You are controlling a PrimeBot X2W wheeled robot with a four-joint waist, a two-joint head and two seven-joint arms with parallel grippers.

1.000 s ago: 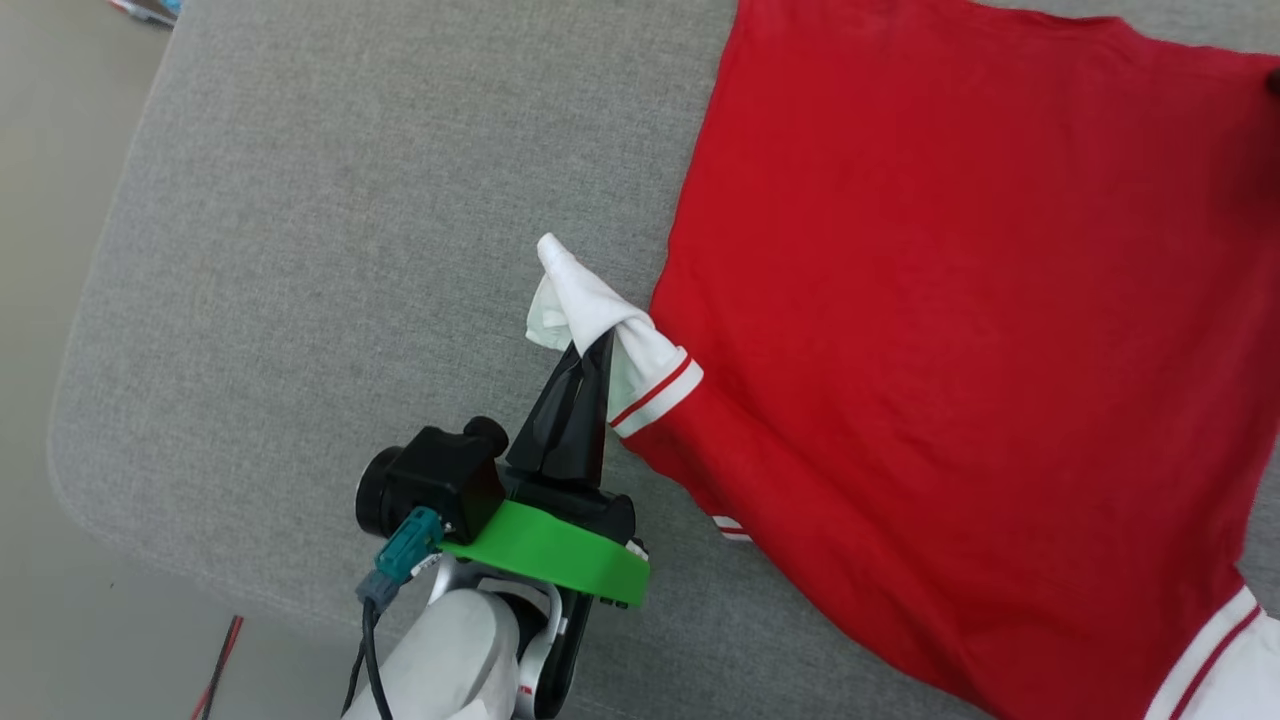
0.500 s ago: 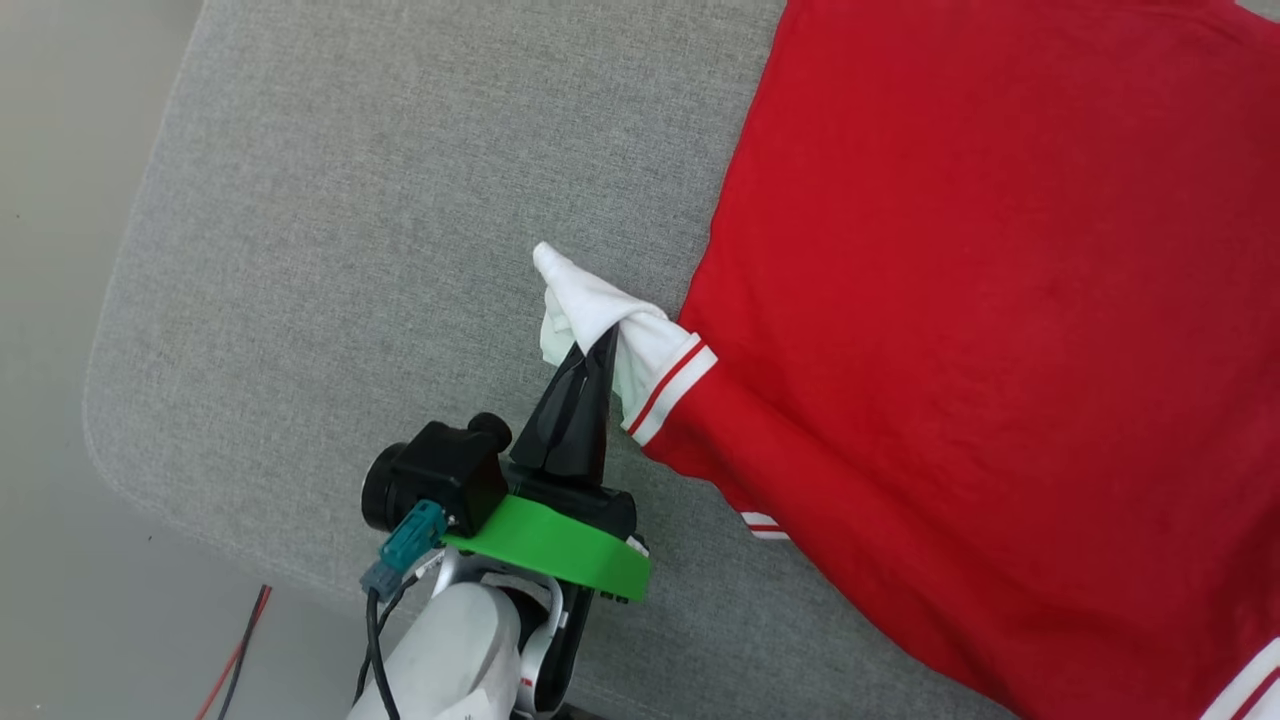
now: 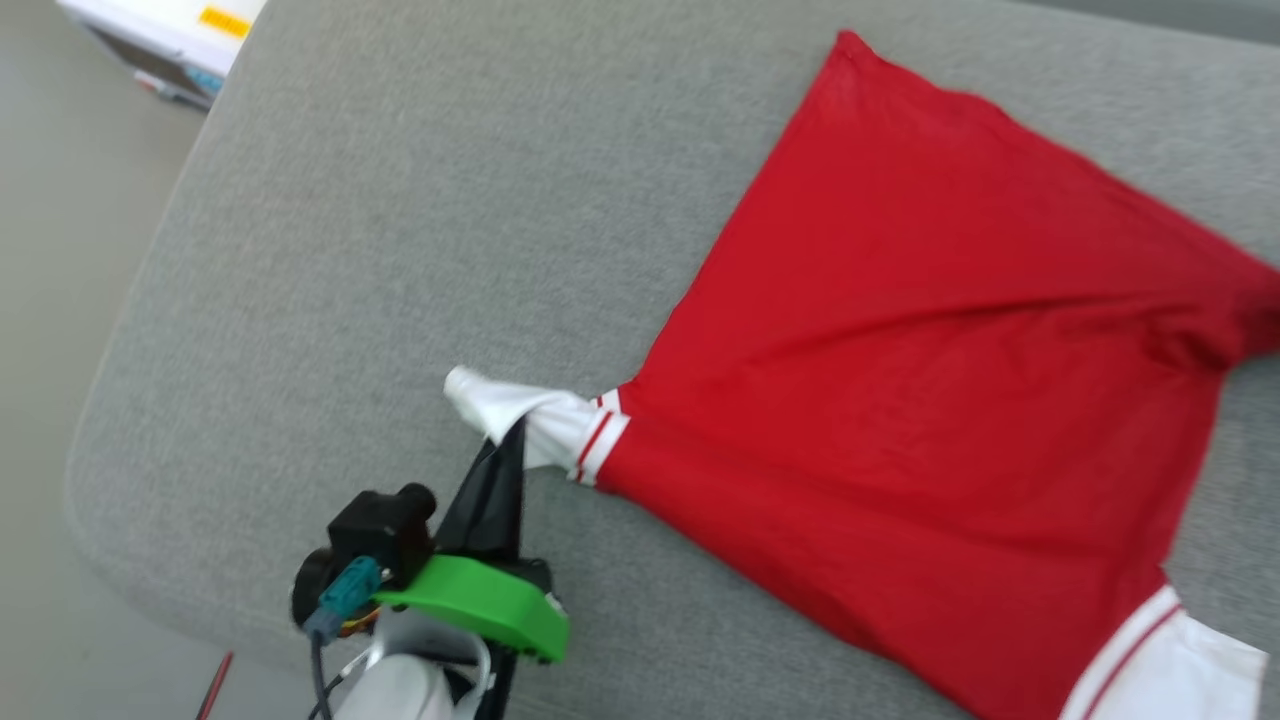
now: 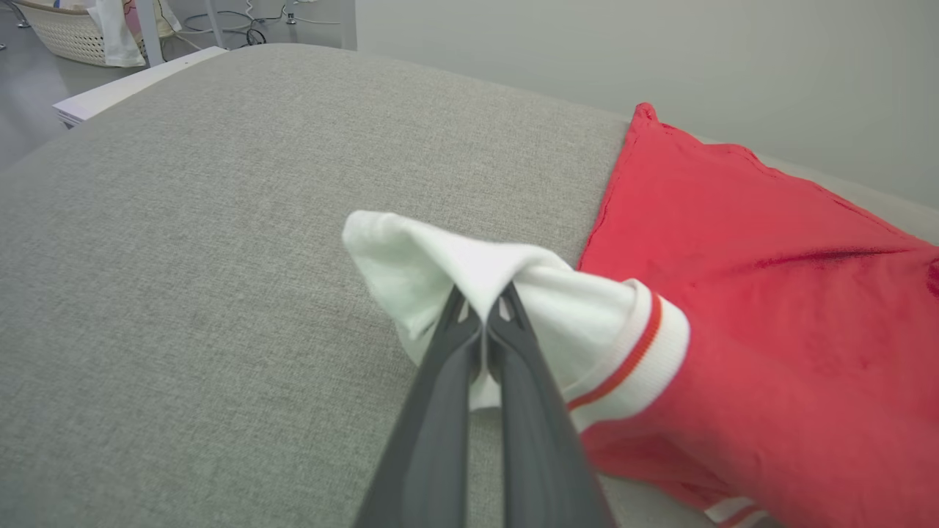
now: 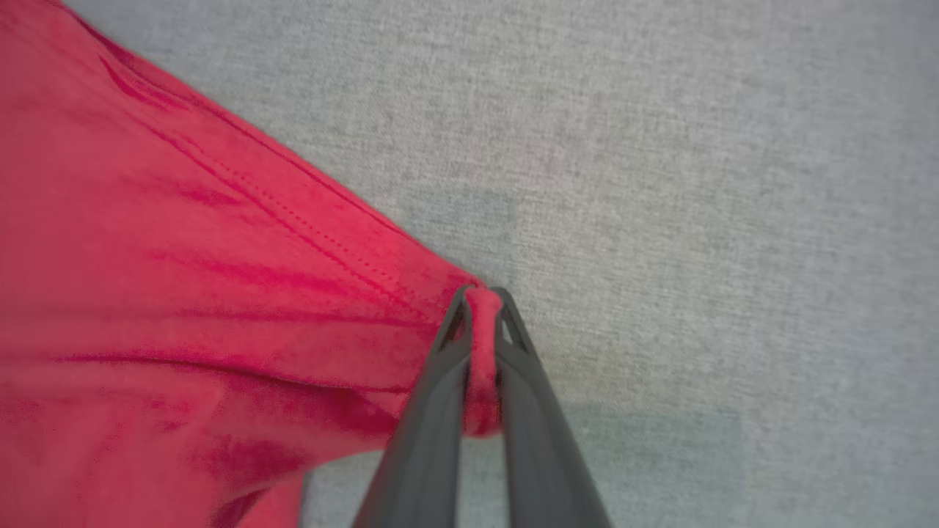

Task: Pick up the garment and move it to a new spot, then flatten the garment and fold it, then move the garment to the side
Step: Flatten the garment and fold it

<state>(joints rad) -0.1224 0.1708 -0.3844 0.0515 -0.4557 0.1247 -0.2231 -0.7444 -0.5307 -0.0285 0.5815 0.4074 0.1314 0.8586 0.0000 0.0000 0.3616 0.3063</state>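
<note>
Well, at the far left of my left wrist view a woven basket [image 4: 59, 37] stands on the floor beyond the grey cushion [image 3: 380, 220]. Pale cloth hangs at its rim, though it is too far off and too cropped for me to say what it is. My left gripper [image 3: 508, 440] is clamped on the white sleeve [image 3: 545, 420] of the red jersey T-shirt [image 3: 920, 400]. The shirt lies mostly spread on the cushion, plain side up, and is drawn taut toward my right gripper [image 5: 480, 301], which is pinched tight on a red edge. I judge the shirt is being carried or stretched flat between the two grips. No fold is made yet, and the move to the side remains.
</note>
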